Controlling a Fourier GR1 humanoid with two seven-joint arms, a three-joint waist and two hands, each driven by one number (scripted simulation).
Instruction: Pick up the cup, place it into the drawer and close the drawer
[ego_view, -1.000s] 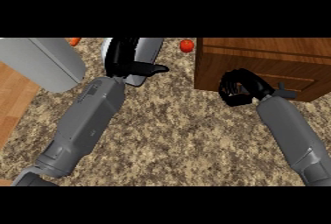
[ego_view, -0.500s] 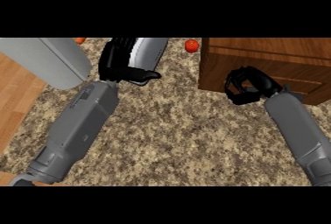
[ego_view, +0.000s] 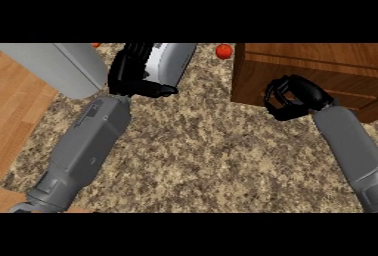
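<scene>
Speckled brown stone covers the counter (ego_view: 199, 160) across most of the view. At the top, a little left of the middle, the left hand (ego_view: 133, 75) is empty, its black fingers beside a large object (ego_view: 171, 62). This object is pale grey and white, it is tilted, and its upper end goes out of the view at the top edge. The thumb points to the right. The grey left forearm (ego_view: 85, 150) comes up from the lower left corner to this hand.

On the right stands the wooden drawer (ego_view: 310, 62), a brown box with darker front boards, resting on the counter. The right hand (ego_view: 294, 97) is in front of its lower front board, with fingers clenched and nothing held between them. I cannot tell if it touches the wood. The object is well apart from the drawer, to its left.

Between the object and the drawer, near the top edge, lies a small red thing (ego_view: 224, 51). At the upper left is a big grey block (ego_view: 59, 67), and beside it a strip of light wooden floor (ego_view: 18, 115).
</scene>
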